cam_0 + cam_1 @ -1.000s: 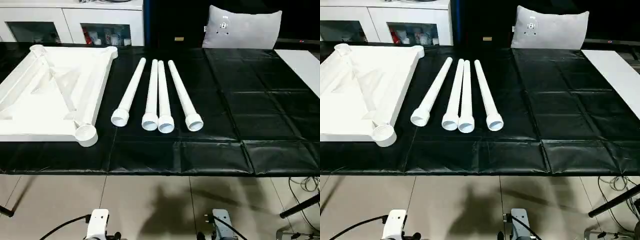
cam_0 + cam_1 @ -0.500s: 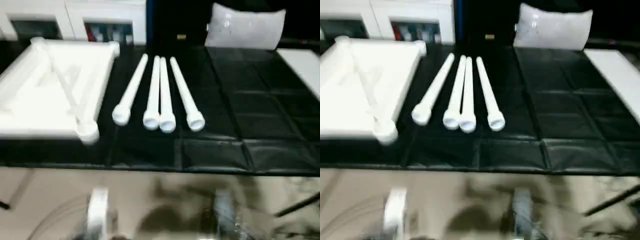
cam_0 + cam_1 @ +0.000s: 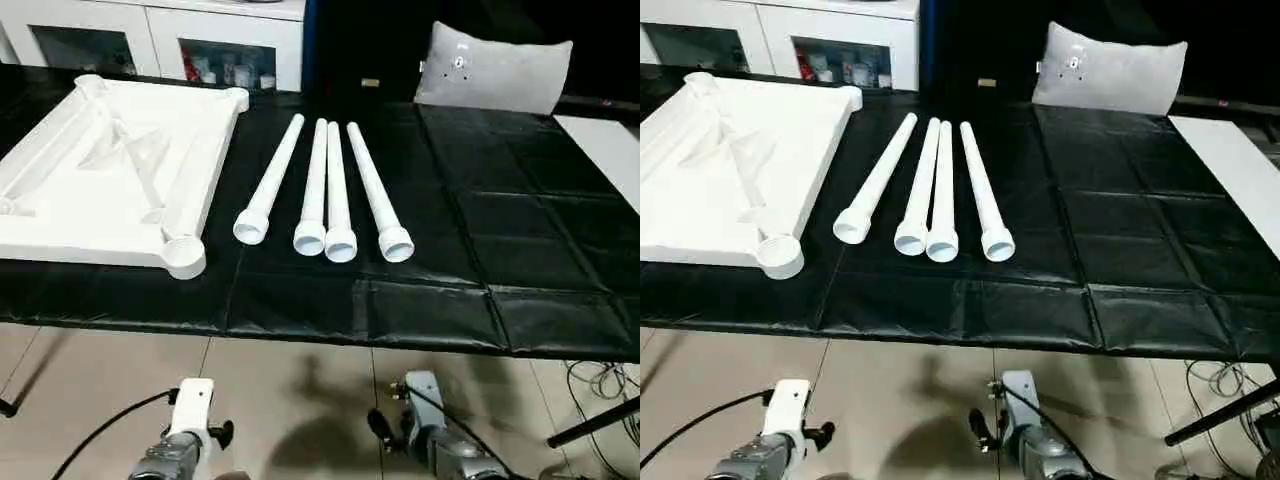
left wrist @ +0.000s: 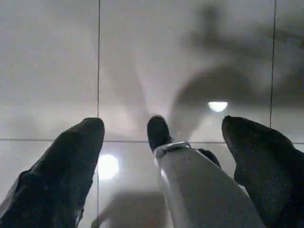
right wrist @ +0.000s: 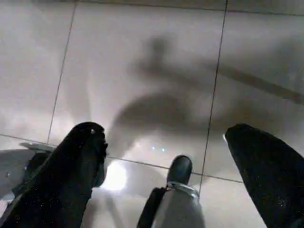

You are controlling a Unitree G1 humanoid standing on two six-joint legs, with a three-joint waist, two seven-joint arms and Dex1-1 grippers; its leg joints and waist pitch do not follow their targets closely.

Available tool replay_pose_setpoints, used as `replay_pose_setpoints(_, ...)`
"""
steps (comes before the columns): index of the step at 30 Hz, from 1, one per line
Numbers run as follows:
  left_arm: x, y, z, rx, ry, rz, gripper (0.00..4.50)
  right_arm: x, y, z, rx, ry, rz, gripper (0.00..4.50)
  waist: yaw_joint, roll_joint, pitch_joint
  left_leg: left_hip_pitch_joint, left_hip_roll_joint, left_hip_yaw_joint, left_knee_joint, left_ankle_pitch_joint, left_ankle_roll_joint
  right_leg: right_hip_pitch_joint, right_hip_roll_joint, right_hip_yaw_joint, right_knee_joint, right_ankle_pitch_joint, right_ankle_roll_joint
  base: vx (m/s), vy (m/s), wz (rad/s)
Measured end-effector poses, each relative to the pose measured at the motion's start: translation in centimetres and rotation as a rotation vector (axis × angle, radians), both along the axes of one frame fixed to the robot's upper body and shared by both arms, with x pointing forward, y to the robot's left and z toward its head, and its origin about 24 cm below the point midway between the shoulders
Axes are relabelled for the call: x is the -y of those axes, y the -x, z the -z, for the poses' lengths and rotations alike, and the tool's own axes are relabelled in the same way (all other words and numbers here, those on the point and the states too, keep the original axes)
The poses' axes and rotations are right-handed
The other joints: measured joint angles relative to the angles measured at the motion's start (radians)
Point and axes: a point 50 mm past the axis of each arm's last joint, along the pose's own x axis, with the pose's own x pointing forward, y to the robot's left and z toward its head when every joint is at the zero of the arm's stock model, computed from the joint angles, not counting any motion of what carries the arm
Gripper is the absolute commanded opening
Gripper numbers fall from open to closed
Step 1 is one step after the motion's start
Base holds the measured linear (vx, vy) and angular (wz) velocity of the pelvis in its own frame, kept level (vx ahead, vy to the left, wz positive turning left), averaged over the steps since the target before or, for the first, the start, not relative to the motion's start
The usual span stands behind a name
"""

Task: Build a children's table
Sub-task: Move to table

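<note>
The children's table lies in parts on a black-covered surface. Its white square top [image 3: 205, 165] rests upside down at the left, ribs up, with a round corner socket [image 3: 184, 250] at the near corner. Several long white legs [image 3: 314, 185] lie side by side just to its right, wide ends toward me. My silver forearms hang low in front of the surface, the left [image 3: 185, 445] and the right [image 3: 440, 450]. The left gripper [image 4: 161, 128] is open over the tiled floor with nothing in it. The right gripper [image 5: 164, 130] is open too, also holding nothing.
A pale grey cushion [image 3: 495, 70] leans at the back right. A white cabinet with glass doors [image 3: 200, 40] stands behind the top. A white board [image 3: 610, 140] lies at the far right. The black cover [image 3: 520, 230] is bare right of the legs. Cables [image 3: 600, 385] trail on the floor.
The head camera has shaken and tilted, so the whole picture has shifted. The top and legs lie as before. My forearms show a little more at the bottom edge.
</note>
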Motion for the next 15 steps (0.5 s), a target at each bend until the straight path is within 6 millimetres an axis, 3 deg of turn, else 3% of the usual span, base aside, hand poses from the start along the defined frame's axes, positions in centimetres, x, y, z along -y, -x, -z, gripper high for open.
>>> replay_pose_setpoints(8,0.34,-0.67,-0.36,0.045,-0.006,0.034,4.46,0.71,0.04,-0.04,0.036,0.019,0.076,4.50,-0.002,0.012,0.001,0.000,0.000,0.000,0.000,0.000,0.000,-0.001,0.000,0.000,0.000,0.000,0.000,0.000,0.000,0.00)
replay_pose_setpoints(10,0.40,-0.65,-0.34,0.041,-0.012,0.047,4.46,0.71,0.13,0.00,0.034,0.018,0.078,4.50,-0.004,0.016,0.001,-0.006,0.001,0.000,0.003,0.005,0.009,-0.005,0.000,0.000,0.002,0.002,0.000,0.000,0.000,0.00)
replay_pose_setpoints(11,0.49,-0.67,-0.33,0.041,-0.010,0.049,4.46,0.74,0.05,-0.04,0.036,0.020,0.079,4.50,-0.004,0.017,-0.001,-0.015,0.001,0.001,0.008,0.008,0.013,-0.014,0.000,-0.001,0.005,0.006,0.000,0.000,0.000,0.00)
replay_pose_setpoints(13,0.76,-0.72,-0.32,0.045,-0.003,0.054,4.46,0.76,-0.21,-0.18,0.047,0.023,0.082,4.50,-0.004,0.019,-0.008,-0.046,0.002,-0.001,0.024,0.013,0.023,-0.042,0.000,-0.002,0.019,0.015,0.001,-0.027,0.004,0.01)
replay_pose_setpoints(14,0.96,-0.75,-0.31,0.048,0.003,0.060,4.46,0.75,-0.31,-0.24,0.054,0.023,0.089,4.50,-0.003,0.023,-0.013,-0.071,0.005,-0.003,0.039,0.015,0.029,-0.063,0.001,-0.006,0.027,0.026,0.003,-0.096,0.010,0.01)
replay_pose_setpoints(15,1.00,-0.77,-0.33,0.051,0.007,0.063,4.46,0.71,-0.39,-0.29,0.059,0.024,0.091,4.50,-0.003,0.024,-0.014,-0.087,0.006,-0.005,0.047,0.018,0.034,-0.078,0.001,-0.009,0.031,0.032,0.002,-0.096,0.010,0.01)
